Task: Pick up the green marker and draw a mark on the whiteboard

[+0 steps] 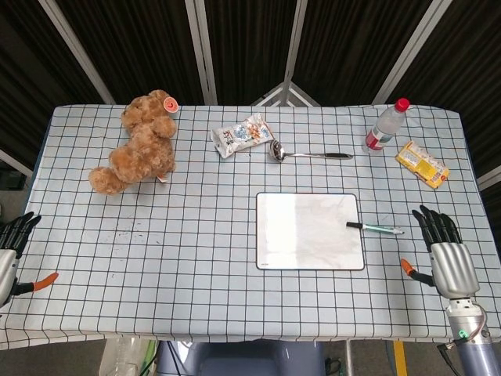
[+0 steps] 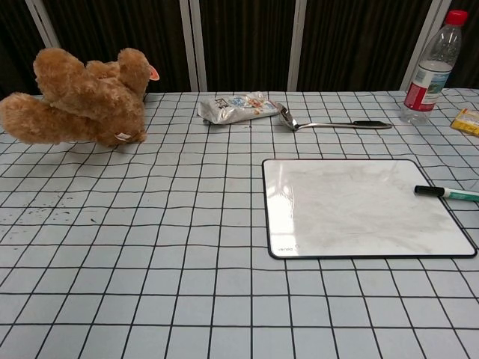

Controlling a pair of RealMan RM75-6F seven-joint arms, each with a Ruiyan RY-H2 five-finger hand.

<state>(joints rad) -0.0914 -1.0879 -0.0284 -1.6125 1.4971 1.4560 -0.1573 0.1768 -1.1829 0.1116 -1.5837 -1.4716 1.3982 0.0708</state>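
Green marker (image 1: 375, 229), light, thin, likely slippery, lies across the whiteboard (image 1: 310, 231) right edge; grasp mid-barrel. Right robot hand (image 1: 446, 254) near it, fingers spread, empty.

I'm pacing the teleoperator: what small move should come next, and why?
Probably ease the right hand forward and inward toward the green marker. The marker lies untouched across the whiteboard's right edge, and that open, empty hand is nearest it.
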